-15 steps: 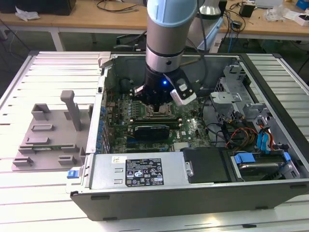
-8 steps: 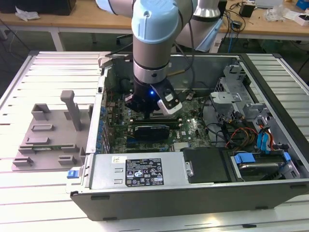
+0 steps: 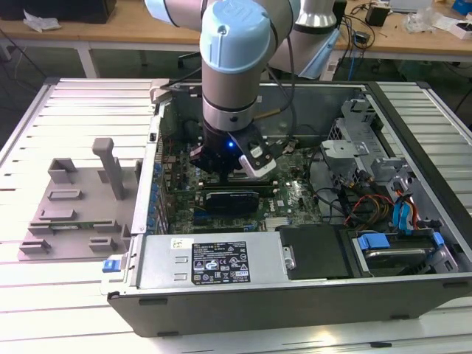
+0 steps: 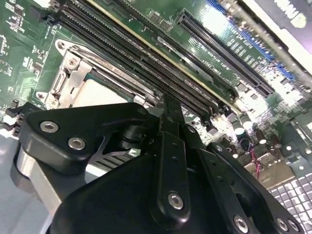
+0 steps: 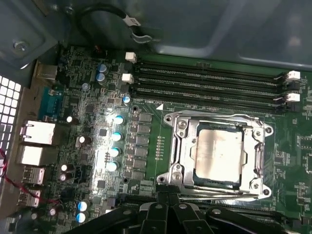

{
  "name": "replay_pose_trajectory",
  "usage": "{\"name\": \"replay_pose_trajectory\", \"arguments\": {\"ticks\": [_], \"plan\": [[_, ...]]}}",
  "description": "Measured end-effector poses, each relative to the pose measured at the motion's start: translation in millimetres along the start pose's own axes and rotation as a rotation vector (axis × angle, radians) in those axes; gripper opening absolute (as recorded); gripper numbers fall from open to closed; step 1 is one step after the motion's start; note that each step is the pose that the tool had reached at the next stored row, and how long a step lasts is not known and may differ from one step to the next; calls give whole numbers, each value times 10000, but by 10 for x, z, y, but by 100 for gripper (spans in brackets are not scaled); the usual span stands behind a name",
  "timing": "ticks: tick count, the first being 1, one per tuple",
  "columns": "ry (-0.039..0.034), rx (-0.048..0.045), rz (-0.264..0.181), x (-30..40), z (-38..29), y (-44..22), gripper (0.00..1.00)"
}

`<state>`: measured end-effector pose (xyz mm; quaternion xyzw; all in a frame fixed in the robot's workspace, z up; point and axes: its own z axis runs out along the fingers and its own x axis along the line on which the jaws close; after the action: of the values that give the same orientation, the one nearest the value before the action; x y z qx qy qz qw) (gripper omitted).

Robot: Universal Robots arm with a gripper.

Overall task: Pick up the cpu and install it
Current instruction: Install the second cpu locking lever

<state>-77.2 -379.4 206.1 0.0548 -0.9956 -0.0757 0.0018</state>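
Lying flat in the metal-framed socket (image 5: 218, 155) beside the black gripper (image 5: 168, 214), which is shut on nothing, is the shiny silver-grey square cpu (image 5: 218, 154).

Exterior view: high, off the arm, angled down on the open computer case (image 3: 295, 221) and bench (image 3: 74, 110), taking in the arm's lower part. Both wrist views sit close over the motherboard (image 5: 146, 146), w/ the jaws' black linkage in the foreground. They share the CPU socket (image 5: 218, 155) and, probably, the memory slots (image 5: 209, 83) beyond the jaws.
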Motion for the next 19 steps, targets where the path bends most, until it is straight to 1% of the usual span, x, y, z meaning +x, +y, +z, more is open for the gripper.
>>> {"name": "replay_pose_trajectory", "arguments": {"ticks": [2, 3, 4, 6, 7, 9, 10, 11, 12, 14, 15, 16, 17, 18, 19], "plan": [[0, -23, 0, 2, 27, 5, 11], [3, -48, 0, 5, 43, 10, 11], [-21, -96, 0, 4, 63, 25, 11], [-18, -114, -2, 8, 65, 36, 11], [-65, -108, -9, 15, 57, 38, 11], [-111, -78, -17, 20, 34, 41, 11], [-133, -59, -23, 19, -18, 49, 11], [-132, -35, -23, 17, -53, 57, 11], [-128, 6, -21, 10, -57, 62, 11], [-106, 178, -19, -40, -54, 93, 11], [-96, 233, -19, -63, -52, 107, 11], [-82, 298, -16, -106, -47, 134, 11], [-50, 330, -13, -165, -40, 163, 11], [2, 378, -7, -253, -28, 203, 11], [25, 401, -2, -286, -23, 217, 11]]}}
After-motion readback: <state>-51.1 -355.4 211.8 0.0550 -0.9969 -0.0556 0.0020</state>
